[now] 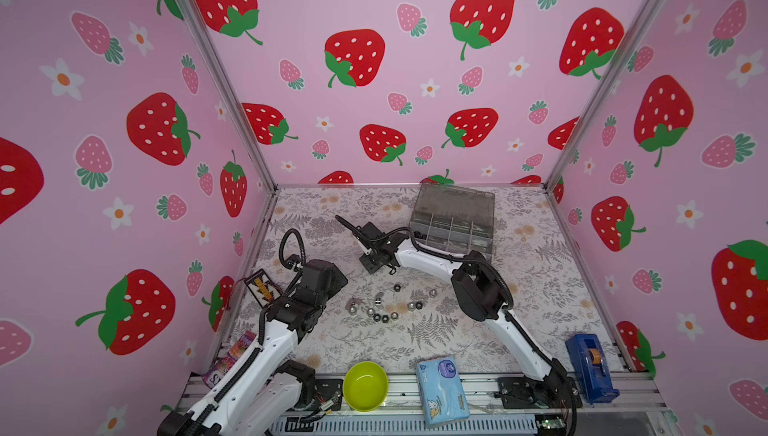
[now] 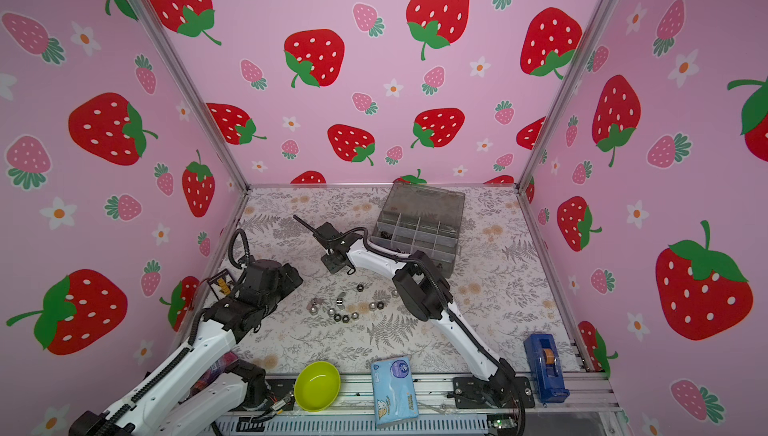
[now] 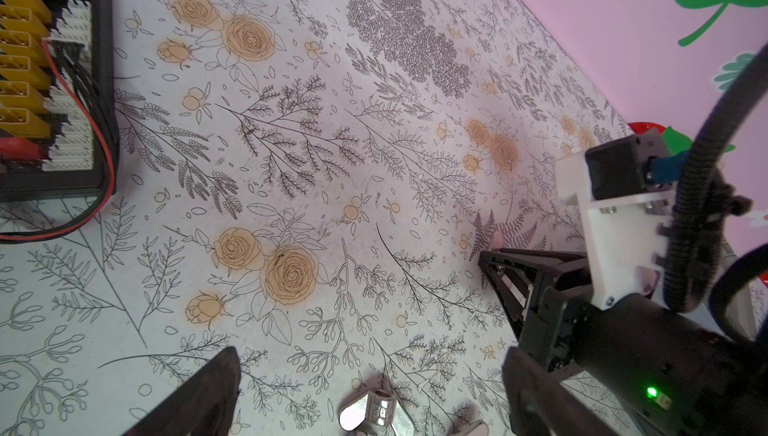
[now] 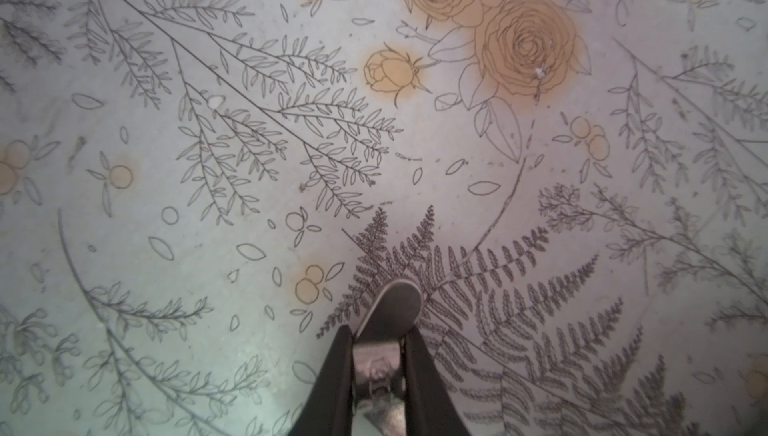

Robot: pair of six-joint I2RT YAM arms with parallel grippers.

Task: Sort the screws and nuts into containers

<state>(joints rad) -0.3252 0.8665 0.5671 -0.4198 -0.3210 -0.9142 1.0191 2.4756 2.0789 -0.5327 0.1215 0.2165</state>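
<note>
Several small black and silver screws and nuts [image 1: 386,309] lie loose in the middle of the floral mat in both top views, also [image 2: 345,309]. The smoky-grey organizer with its containers [image 1: 453,221] stands at the back right, lid up. My right gripper [image 4: 379,332] is shut on a silver wing nut [image 4: 392,309] close over the mat, left of the organizer [image 2: 419,226] and behind the loose pieces. My left gripper [image 3: 370,355] hangs open over another wing nut [image 3: 376,411] at the left end of the loose pieces, its fingers well apart from it.
A lime-green bowl [image 1: 365,386], a blue tissue pack [image 1: 442,390] and a blue tape dispenser [image 1: 592,367] sit along the front edge. A black charging board [image 1: 262,286] with wires and a snack packet [image 1: 232,355] lie by the left wall.
</note>
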